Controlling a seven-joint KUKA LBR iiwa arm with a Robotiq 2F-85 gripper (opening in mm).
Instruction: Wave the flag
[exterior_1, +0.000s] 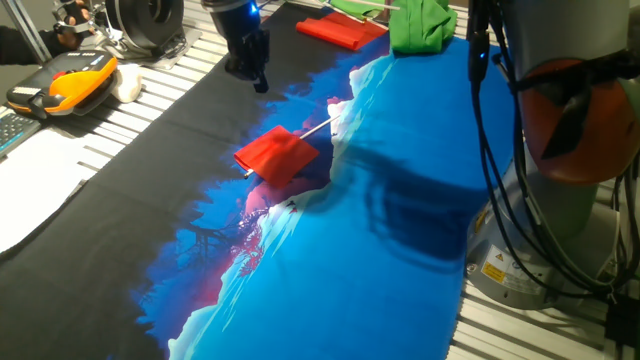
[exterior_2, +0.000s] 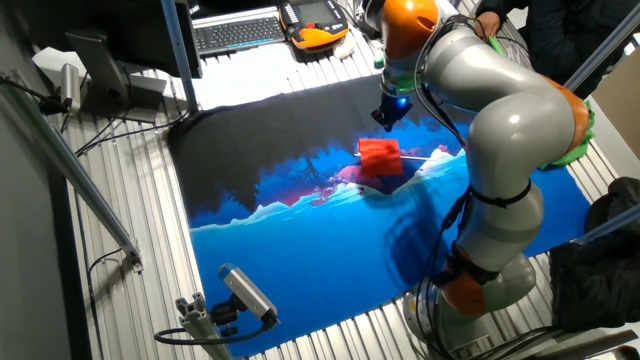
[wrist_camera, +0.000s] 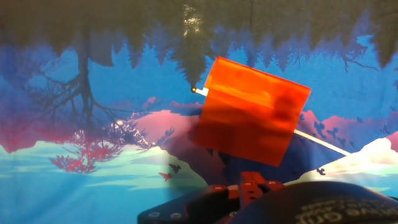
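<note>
In one fixed view, the flag is lying flat on the printed cloth covering the surface, its red fabric spread open and its white stick pointing up and to the right. The end effector is being held above the cloth, apart from the flag and up-left of it; its fingers are together. A green cloth and a second red item are lying at the far edge. In the other fixed view, the end effector is hanging just above the flag, with the arm bending over the cloth. In the hand view, the flag is filling the centre, tilted, its stick emerging at lower right, and nothing is being gripped.
</note>
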